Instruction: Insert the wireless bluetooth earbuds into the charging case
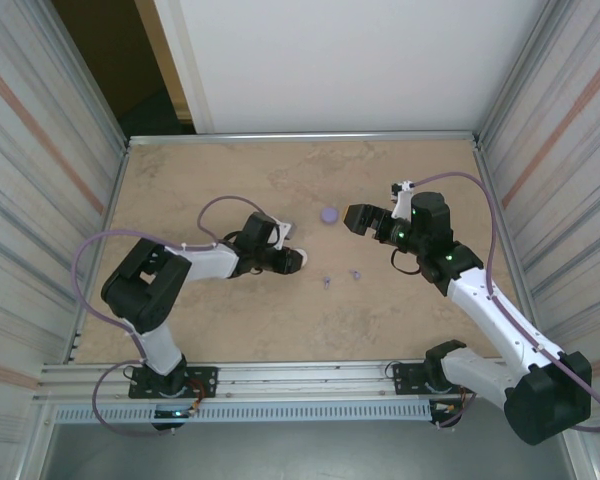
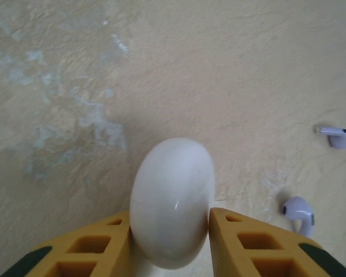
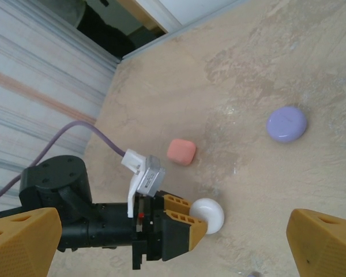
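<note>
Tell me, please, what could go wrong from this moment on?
1. The white case is smooth and rounded between the fingers of the left gripper; it may slip or roll away.
2. Two purple earbuds lie loose close by; a sweep of that arm could scatter them.
3. The right gripper, wide open, hangs near the left one and the purple case; the arms might collide.

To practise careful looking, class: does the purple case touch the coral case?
No, the purple case and coral case lie apart, bare table between them.
</note>
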### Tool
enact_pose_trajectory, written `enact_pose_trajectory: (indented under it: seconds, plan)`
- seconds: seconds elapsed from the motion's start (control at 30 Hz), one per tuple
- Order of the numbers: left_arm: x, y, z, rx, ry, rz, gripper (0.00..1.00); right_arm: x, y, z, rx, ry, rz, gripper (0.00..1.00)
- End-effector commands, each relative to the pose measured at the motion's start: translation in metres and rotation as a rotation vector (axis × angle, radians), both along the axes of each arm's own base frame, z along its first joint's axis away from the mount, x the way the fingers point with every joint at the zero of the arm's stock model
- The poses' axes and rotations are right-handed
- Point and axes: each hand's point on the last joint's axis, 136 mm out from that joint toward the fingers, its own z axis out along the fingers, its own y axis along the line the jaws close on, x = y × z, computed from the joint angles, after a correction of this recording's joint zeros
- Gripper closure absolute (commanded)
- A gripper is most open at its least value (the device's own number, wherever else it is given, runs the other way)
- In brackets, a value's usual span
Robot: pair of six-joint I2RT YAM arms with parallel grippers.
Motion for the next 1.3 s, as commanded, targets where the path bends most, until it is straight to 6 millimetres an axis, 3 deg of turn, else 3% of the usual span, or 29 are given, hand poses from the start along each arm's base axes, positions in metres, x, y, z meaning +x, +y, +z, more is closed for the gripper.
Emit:
enact_pose_trajectory:
  seconds: [0.0, 0.5, 0.63, 0.77, 1.0, 1.27]
  plan:
    - [-0.001, 0.014, -0.012, 0.041, 0.019, 0.025, 0.64, 0.0, -0.004, 0.005, -0.019, -0.034, -0.004, 0.01]
    - [0.002, 0.026, 0.011, 0.004, -0.032, 0.049, 0.51, 0.005, -0.012, -0.035, -0.219, 0.026, 0.022, 0.01]
    - [0.002, 0.024, 0.034, -0.043, -0.078, 0.038, 0.48, 0.009, -0.009, -0.049, -0.327, 0.042, 0.107, 0.0]
    - [0.002, 0.022, 0.071, -0.125, -0.163, 0.022, 0.45, 0.017, -0.003, -0.069, -0.443, 0.087, 0.211, 0.09]
    - [0.012, 0.043, 0.133, -0.258, -0.353, 0.095, 0.4, 0.044, 0.01, -0.095, -0.566, 0.125, 0.347, 0.13]
    - [0.006, 0.076, 0.164, -0.275, -0.535, 0.192, 0.29, 0.077, 0.012, -0.129, -0.711, 0.145, 0.425, 0.08]
